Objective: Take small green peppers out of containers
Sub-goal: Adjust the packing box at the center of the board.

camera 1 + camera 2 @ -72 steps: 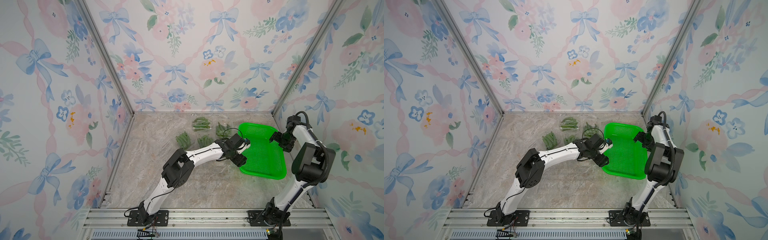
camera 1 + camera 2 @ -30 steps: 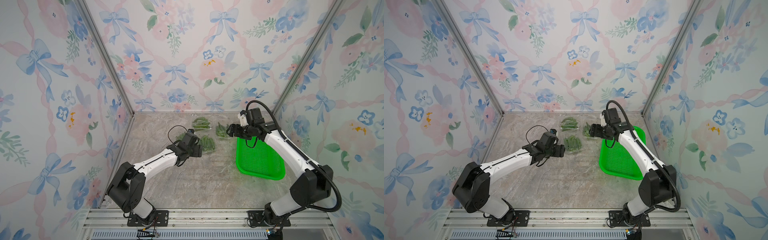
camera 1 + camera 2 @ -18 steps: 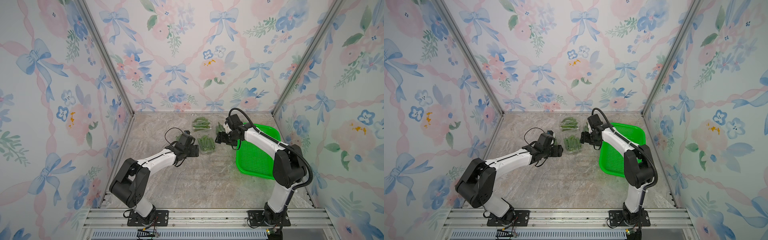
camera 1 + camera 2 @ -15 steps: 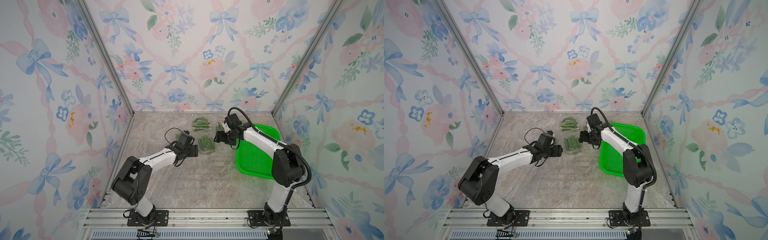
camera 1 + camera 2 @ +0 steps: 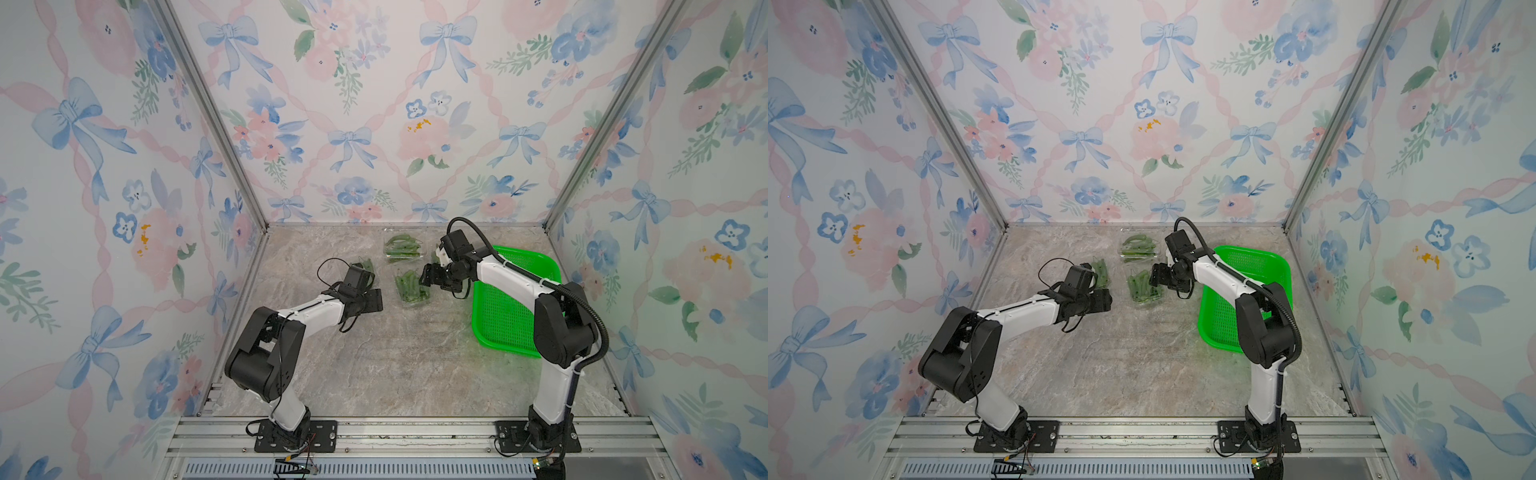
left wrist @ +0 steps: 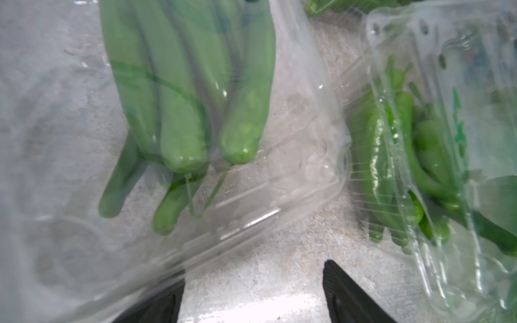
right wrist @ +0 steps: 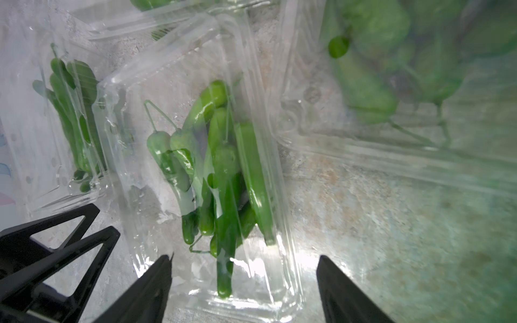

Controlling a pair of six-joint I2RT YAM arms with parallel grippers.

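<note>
Several small green peppers (image 7: 221, 167) lie in a clear container (image 7: 279, 302) whose near end sits between the wide-open fingers of my right gripper (image 7: 244, 265). In both top views the right gripper (image 5: 427, 276) (image 5: 1156, 274) hovers at the right end of this middle container (image 5: 409, 289). My left gripper (image 6: 251, 282) is open over bare table, with nothing between its fingers. Just ahead of it is a container (image 6: 279, 209) of peppers (image 6: 181, 112), and one finger shows through its clear edge. The left gripper (image 5: 374, 300) lies left of the middle container.
A bright green perforated basket (image 5: 503, 320) (image 5: 1219, 320) stands at the right, under my right forearm. Another container (image 5: 401, 247) of peppers rests near the back wall. A further blurred container (image 7: 377, 70) lies close beside the right gripper. Patterned walls enclose three sides.
My right gripper has swung left from the basket's far edge down to the middle container's end. The left gripper has moved well to the left, from the basket to beside its container. Both stay open.
</note>
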